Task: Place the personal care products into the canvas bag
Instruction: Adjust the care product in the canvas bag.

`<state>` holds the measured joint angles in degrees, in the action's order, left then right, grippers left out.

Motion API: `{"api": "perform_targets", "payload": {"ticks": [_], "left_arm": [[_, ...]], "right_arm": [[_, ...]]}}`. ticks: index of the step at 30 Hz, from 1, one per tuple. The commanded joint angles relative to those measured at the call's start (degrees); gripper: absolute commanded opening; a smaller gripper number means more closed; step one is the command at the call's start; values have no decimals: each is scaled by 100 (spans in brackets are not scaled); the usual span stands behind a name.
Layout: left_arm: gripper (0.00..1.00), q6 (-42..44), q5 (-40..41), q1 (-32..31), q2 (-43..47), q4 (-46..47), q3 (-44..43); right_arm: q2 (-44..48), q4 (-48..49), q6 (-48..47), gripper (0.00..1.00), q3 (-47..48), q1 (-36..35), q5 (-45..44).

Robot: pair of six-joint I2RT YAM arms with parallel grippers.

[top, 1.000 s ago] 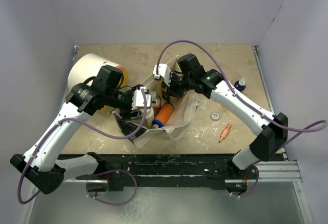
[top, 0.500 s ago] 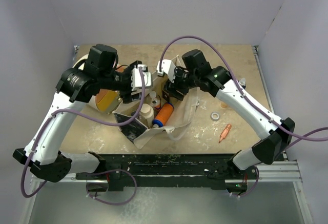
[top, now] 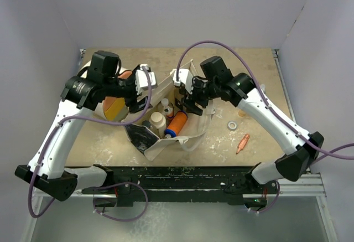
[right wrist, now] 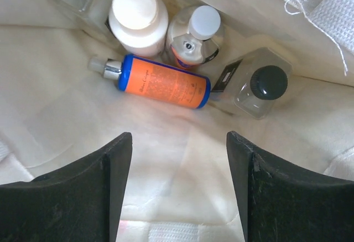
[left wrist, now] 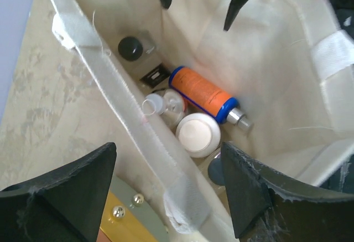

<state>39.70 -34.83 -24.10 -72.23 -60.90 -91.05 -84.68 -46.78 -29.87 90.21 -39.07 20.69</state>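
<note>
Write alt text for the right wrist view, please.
An orange bottle lies inside the canvas bag beside a white-capped bottle, a small white-topped bottle and a clear black-capped bottle, beyond the open jaws of the right gripper.

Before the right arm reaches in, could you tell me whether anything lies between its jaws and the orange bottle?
Nothing visible does. The right gripper hangs over the open bag, jaws apart, and the orange bottle lies uncovered on the canvas below; the white bottle and clear bottle sit beyond it.

Walls point(top: 182, 9): plain pale lavender, enclosing three sides.
Table point(top: 232, 65): mottled beige top.
Rail point(top: 310, 184): metal, along near edge.
</note>
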Motion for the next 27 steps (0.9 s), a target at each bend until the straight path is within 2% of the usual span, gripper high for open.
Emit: {"api": "perform_targets", "payload": {"ticks": [1,4,7,14,23,27], "left_arm": [[77,449,-856,-138,173,-440,-493],[74,425,-672,-781,1,-950,-670],[72,514,-618,-1428,-33,-1027,-473],[63,775,-912,-2432,-642,-1387,-559],[55,748,-1158,-3257,-913,-1448,-200],[52,690,-1204,-3413,-889,-1411,98]], "right_arm": [[408,563,629,72,-330,13,299],[377,800,975,72,-609,14,249],[371,1131,1052,72,-895,13,227],[466,1755,1383,71,-1489,45,274],[110,1692,1334,68,-1662,566,806],[-41,1628,1261,69,-1741,614,941]]}}
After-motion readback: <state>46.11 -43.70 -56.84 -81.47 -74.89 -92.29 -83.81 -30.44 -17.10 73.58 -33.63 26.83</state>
